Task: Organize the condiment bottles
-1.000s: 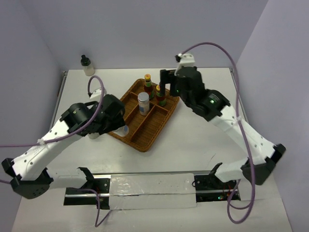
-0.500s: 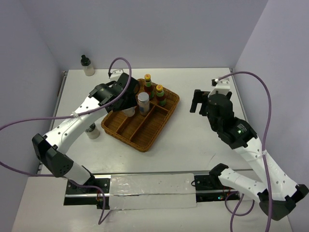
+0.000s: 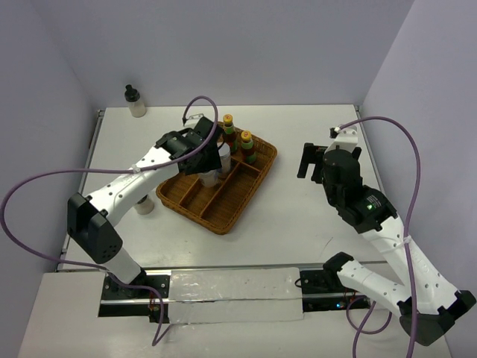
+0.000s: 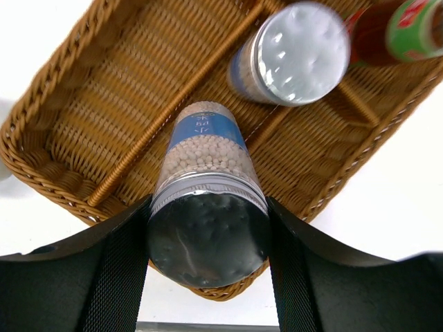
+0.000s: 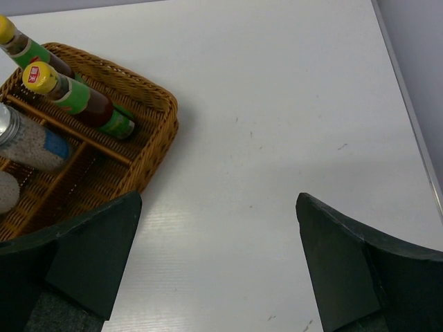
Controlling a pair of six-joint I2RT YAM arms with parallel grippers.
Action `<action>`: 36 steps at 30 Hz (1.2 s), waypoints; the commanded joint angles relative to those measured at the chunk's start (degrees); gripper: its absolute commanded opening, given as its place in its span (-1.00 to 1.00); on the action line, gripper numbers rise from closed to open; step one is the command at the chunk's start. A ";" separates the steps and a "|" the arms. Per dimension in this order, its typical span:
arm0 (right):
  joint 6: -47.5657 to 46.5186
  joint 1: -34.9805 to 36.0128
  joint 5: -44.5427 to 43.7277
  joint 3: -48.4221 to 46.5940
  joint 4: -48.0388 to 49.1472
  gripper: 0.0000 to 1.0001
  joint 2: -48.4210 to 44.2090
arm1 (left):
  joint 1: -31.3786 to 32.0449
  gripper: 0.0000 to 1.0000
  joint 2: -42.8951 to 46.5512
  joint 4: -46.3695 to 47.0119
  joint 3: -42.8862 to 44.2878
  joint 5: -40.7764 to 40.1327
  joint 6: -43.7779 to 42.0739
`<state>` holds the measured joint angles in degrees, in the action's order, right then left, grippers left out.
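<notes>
left fingers [image 4: 114,277]: dark, matte, flat-sided pads, pressed against both sides of a silver lid.
left gripper [image 4: 208,238]: clamped on the gripped shaker [image 4: 204,176], with nothing else between the pads.
gripped shaker: clear round jar packed with small white grains, with a dimpled metal screw lid towards the wrist camera. Its base is down over the wicker tray [image 4: 83,104], by a divider. Whether it rests on the weave, I cannot tell.
label on it: blue band with pale writing, too small to read.
standing shaker [image 4: 294,55]: same make, upright in the tray's middle slot, just beyond the gripped one.
red sauce bottles [image 5: 76,100]: two slim glass bottles with yellow caps and green wrap labels, side by side in the cross slot at the tray's far end. There is a red mark on the nearer cap, unreadable.
wicker tray: brown woven basket with a rounded rim and three long slots.
far cream bottle [image 3: 134,101]: pale, black-capped, at the table's far left corner.
near cream bottle [image 3: 142,206]: on the table left of the tray, partly hidden by the left arm.
right gripper [image 5: 218,204]: dark fingers spread wide, holding nothing, above the bare white table [image 5: 277,104] right of the tray.
</notes>
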<state>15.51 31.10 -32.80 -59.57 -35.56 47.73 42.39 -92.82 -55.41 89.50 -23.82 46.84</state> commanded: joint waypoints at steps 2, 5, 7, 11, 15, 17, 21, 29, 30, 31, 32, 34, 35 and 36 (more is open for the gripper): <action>-0.04 -0.56 -0.48 0.39 1.20 1.00 0.13 | 0.06 -0.79 -0.94 4.88 -1.67 1.18 -0.15; -0.04 -0.69 -0.08 0.59 1.20 1.00 0.39 | 0.06 -0.79 -2.05 5.36 -2.27 1.06 -0.04; -0.04 -0.61 0.02 0.71 1.21 1.00 0.44 | 0.06 -0.79 -2.71 5.36 -2.49 0.70 0.11; -0.04 -0.72 0.39 1.07 1.41 1.00 0.48 | 0.06 -0.75 -4.72 4.34 -2.42 -0.69 0.22; -0.04 -0.69 0.64 1.12 1.55 1.00 0.43 | 0.15 -0.41 -6.93 3.57 -2.23 -0.97 0.26; -0.04 -0.70 0.68 1.04 1.46 1.00 0.43 | 0.11 -0.23 -7.74 3.42 -2.23 -0.88 0.36; -0.04 -0.85 0.47 1.46 1.71 1.00 -0.07 | 0.15 0.31 -8.67 3.11 -2.23 -0.88 0.55; -0.04 -0.82 1.36 1.74 2.18 1.00 -0.12 | 1.02 0.88 -8.44 1.05 -1.14 -2.49 1.36; -0.04 -0.78 1.89 1.74 2.48 1.00 -0.34 | 1.10 0.89 -8.27 0.30 -0.62 -3.02 1.41; -0.04 -0.84 2.14 1.67 2.65 1.00 -0.56 | 1.11 0.89 -8.05 -0.17 -0.23 -3.40 1.55; -0.04 -0.83 2.28 1.58 2.69 1.00 -0.69 | 1.11 0.89 -7.63 -0.84 0.66 -4.05 1.77; -0.04 -0.77 2.39 1.39 2.69 1.00 -0.80 | 1.20 0.89 -7.11 -2.48 2.58 -4.83 2.29; -0.04 -0.77 2.31 1.17 2.62 1.00 -0.80 | 1.27 0.90 -5.82 -3.65 4.18 -5.41 2.29; -0.04 -0.77 2.23 1.12 2.54 1.00 -0.80 | 1.29 0.90 -5.53 -4.53 4.54 -5.60 2.23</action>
<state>15.51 30.70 -30.67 -57.78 -35.21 48.11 43.23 -101.38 -56.40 88.29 -26.19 47.96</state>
